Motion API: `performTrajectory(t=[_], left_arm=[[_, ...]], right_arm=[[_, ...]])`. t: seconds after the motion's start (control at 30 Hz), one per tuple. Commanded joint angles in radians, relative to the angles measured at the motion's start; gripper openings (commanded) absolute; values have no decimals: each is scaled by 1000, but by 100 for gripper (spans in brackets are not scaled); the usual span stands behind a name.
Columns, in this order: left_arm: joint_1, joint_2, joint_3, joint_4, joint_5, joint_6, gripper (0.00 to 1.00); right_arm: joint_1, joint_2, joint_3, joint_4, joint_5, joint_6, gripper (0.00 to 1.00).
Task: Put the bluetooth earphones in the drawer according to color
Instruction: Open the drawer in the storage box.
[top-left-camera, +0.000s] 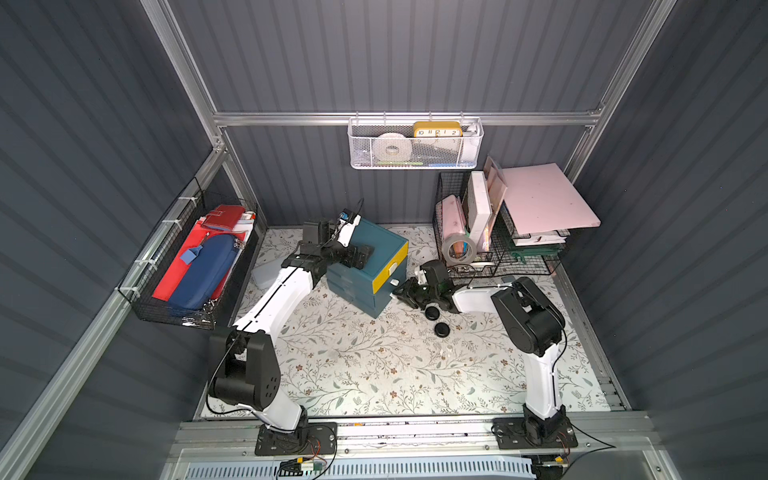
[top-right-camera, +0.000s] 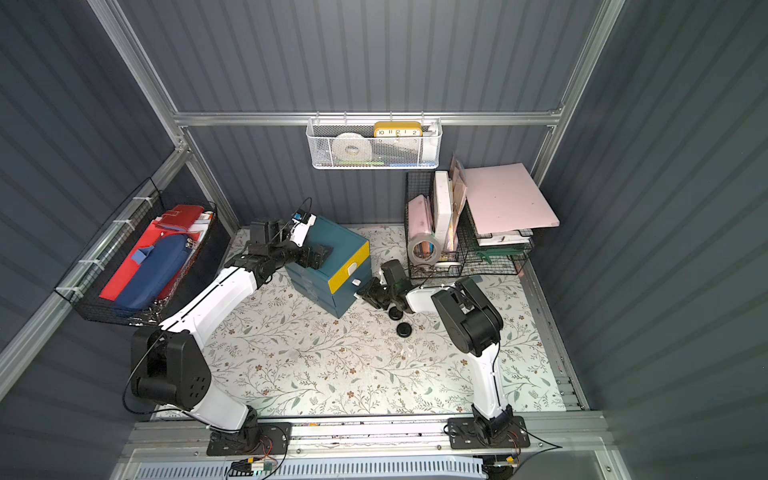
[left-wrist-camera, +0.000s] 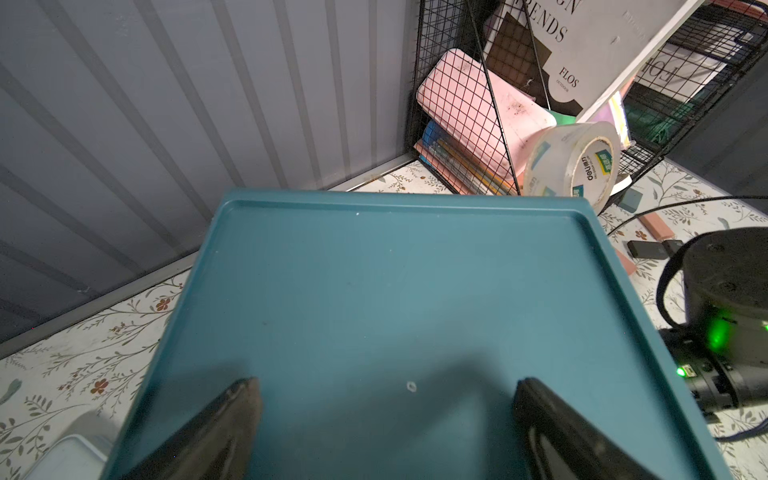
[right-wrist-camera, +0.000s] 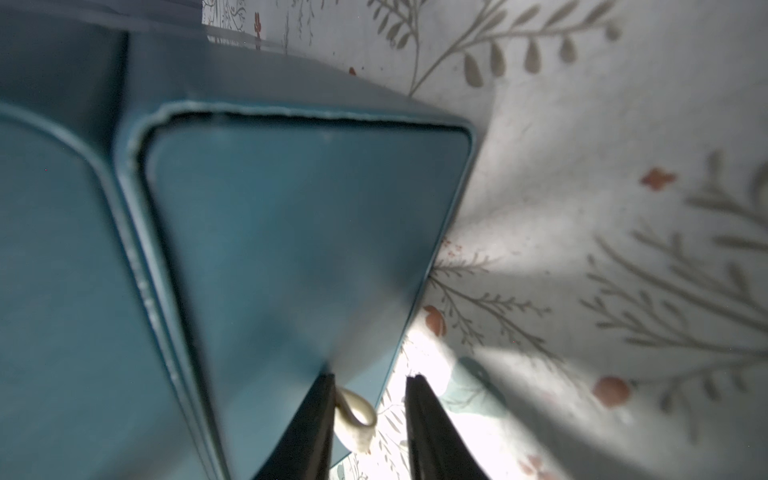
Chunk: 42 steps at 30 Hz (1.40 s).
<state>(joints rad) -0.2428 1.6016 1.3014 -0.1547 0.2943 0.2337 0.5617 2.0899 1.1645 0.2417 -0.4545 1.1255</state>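
The teal cabinet (top-left-camera: 376, 239) stands at the back of the floral mat, with a yellow-fronted drawer (top-left-camera: 390, 266) on top and teal drawers below. My left gripper (left-wrist-camera: 384, 386) rests open on the cabinet top (left-wrist-camera: 395, 291) with nothing between its fingers. My right gripper (right-wrist-camera: 370, 380) is at the front of the lowest teal drawer (right-wrist-camera: 299, 232). Its jaws straddle the white handle (right-wrist-camera: 355, 415), which touches one finger and is clear of the other. Two black bluetooth earphones (top-left-camera: 432, 312) (top-left-camera: 441, 329) lie on the mat beside the right wrist. No other earphones show.
A translucent grey box (top-left-camera: 266, 272) sits left of the cabinet behind the left arm. A black wire rack (top-left-camera: 498, 232) with a tape roll (top-left-camera: 459, 249) stands at the back right. A wire basket (top-left-camera: 187, 266) hangs on the left wall. A black stick (left-wrist-camera: 652, 247) lies near the rack.
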Motion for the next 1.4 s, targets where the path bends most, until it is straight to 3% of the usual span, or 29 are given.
performTrajectory(t=[0.0,0.33,0.8,1.37], left_arm=[[-9,24,-41,-178,9,-32,99],[-10,17,-40,-178,9,-33,99],[-10,24,-40,-178,11,-32,99],[-10,17,-38,-178,12,-34,99]], right_arm=[[6,-6,-9,69,-7,12,36],[10,5,-1,70,-10,17,33],[9,-6,-16,80,-7,25,0],[-73,-199,-206,-12,10,0,0]])
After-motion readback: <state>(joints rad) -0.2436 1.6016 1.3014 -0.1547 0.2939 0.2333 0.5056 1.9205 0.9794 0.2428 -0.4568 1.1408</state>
